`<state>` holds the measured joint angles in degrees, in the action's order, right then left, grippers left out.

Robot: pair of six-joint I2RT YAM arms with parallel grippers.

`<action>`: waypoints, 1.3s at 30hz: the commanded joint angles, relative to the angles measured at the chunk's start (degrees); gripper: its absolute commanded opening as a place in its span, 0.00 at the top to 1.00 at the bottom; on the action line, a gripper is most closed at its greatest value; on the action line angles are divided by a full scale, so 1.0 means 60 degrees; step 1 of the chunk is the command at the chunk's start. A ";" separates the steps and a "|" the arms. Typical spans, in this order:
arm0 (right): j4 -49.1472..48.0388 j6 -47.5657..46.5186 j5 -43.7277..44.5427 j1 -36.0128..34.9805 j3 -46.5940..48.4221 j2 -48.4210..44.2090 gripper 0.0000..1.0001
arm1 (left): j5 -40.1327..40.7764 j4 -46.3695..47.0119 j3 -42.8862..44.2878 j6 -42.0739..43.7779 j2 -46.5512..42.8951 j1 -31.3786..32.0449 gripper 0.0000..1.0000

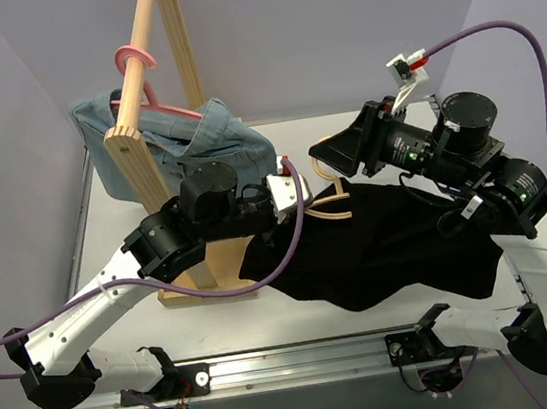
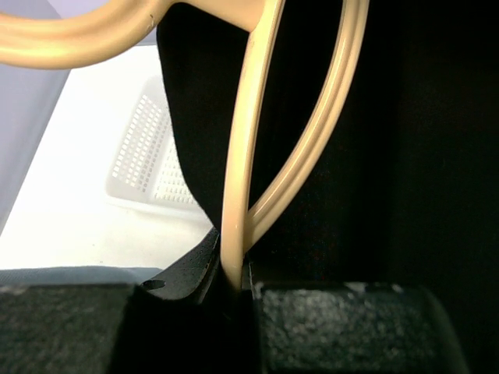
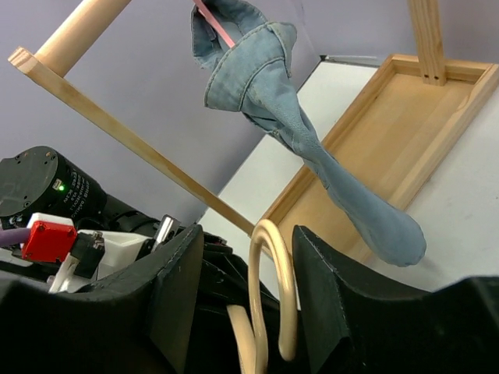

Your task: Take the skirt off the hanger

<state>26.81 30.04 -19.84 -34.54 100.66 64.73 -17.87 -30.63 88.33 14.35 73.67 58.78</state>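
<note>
Black cloth fills the space over the near middle of the table [image 1: 300, 327]: the skirt [image 1: 391, 255] hangs in the air, running from in front of the right arm's base up to its far left corner, where it meets the cream hanger [image 1: 330, 213]. That corner looks to be still on the hanger, since the left wrist view shows dark cloth close behind the two thin bars. The left gripper [image 1: 302, 189] has its fingers [image 2: 187, 273] closed on one of those bars at the hanger's near left end, the bar running straight down into the pinch. Just beyond, the right gripper [image 1: 332, 151] stands with its fingers [image 3: 175, 296] apart and the hook [image 3: 287, 304] rising between them, with a gap on either side, so it has hold of nothing yet. From here the likely trouble is a slip. The bar is smooth and narrow and could turn in the left pinch. If the right closes off-centre, the hook may spring out. A pull with the waistband still snagged would drag the whole skirt instead of freeing it. The two wrists also sit very near each other. Farther left stands the wooden rack [image 1: 156, 195], with a denim garment [image 1: 214, 137] on a pink hanger [image 1: 133, 57] close by the left arm, which could knock it.
</note>
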 commanded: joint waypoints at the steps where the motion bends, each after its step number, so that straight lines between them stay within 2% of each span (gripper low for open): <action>1: -0.0746 0.0076 -0.0722 0.0030 -0.0223 0.0139 0.55 | -0.0611 0.0828 0.0629 -0.0253 0.0026 0.0017 0.98; 5: -0.0821 0.0061 -0.0942 0.0045 -0.0370 0.0212 0.59 | -0.0699 0.0814 0.0731 -0.0253 0.0100 0.0061 0.98; 8: -0.0820 0.0018 -0.0928 0.0030 -0.0444 0.0198 0.84 | -0.0699 0.0784 0.0746 -0.0238 0.0115 0.0076 0.98; 9: -0.0820 0.0032 -0.0899 0.0044 -0.0488 0.0169 1.00 | -0.0713 0.0784 0.0732 -0.0224 0.0100 0.0076 0.98; 13: -0.0689 -0.0085 -0.0416 0.0030 -0.0649 -0.0166 1.00 | -0.0889 0.0828 0.0644 -0.0282 0.0027 0.0076 0.97; 14: -0.0689 -0.0100 -0.0096 0.0030 -0.0707 -0.0255 1.00 | -0.0875 0.0828 0.0615 -0.0326 0.0027 0.0076 0.90; 15: -0.0674 -0.0129 -0.0049 0.0030 -0.0780 -0.0328 1.00 | -0.0817 0.0872 0.0585 -0.0471 0.0012 0.0076 0.63; 16: -0.0587 -0.0129 -0.0020 0.0030 -0.0795 -0.0416 1.00 | -0.0758 0.0945 0.0542 -0.0574 -0.0017 0.0076 0.48; 17: -0.0499 -0.0129 0.0140 0.0030 -0.0796 -0.0446 1.00 | -0.0656 0.1148 0.0382 -0.0691 -0.0119 0.0076 0.22; 18: -0.0426 -0.0129 0.0258 0.0030 -0.0810 -0.0490 1.00 | -0.0611 0.1208 0.0337 -0.0866 -0.0149 0.0076 0.06; 24: 0.0176 -0.0320 0.1151 0.0044 -0.1000 -0.1002 1.00 | 0.0939 0.1355 0.0395 -0.1906 -0.0369 0.0076 0.06; 32: 0.0234 -0.0291 0.1241 0.0030 -0.1674 -0.2189 1.00 | 0.3137 0.0815 0.0219 -0.3108 -0.0370 0.0090 0.06; 39: 0.0527 -0.0451 0.1299 0.0030 -0.1573 -0.2629 1.00 | 0.2993 0.0008 0.0746 -0.3855 0.0421 0.0090 0.06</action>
<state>31.66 28.01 -12.80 -34.22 90.48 48.88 -1.28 -28.51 89.97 -5.28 74.35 59.16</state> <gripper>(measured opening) 0.029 0.940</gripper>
